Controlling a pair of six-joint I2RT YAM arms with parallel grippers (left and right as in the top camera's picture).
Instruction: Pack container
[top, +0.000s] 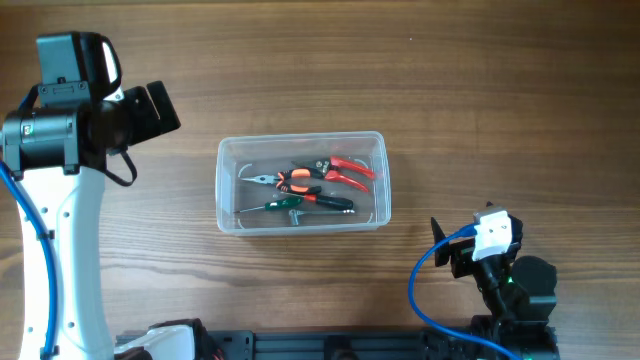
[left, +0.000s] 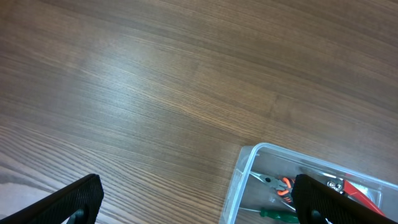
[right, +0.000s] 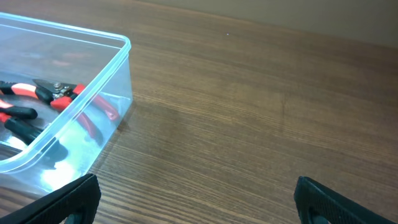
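Note:
The clear plastic container (top: 229, 150) stands at the table's middle. Inside lie red-handled pruning shears (top: 345, 170), orange-handled pliers (top: 285, 181) and a green-handled screwdriver (top: 280, 204). My left gripper (top: 160, 108) is open and empty, up to the left of the container. Its wrist view shows the container's corner (left: 247, 163) and the pliers (left: 280, 185) at lower right. My right gripper (top: 445, 245) is open and empty, to the lower right of the container. Its wrist view shows the container (right: 121, 53) at the left with the shears (right: 62, 93) inside.
The wooden table (top: 480, 110) surrounds the container. The left arm's white column (top: 60, 230) stands at the left edge. The right arm's wrist with a blue cable (top: 420, 290) sits at the lower right.

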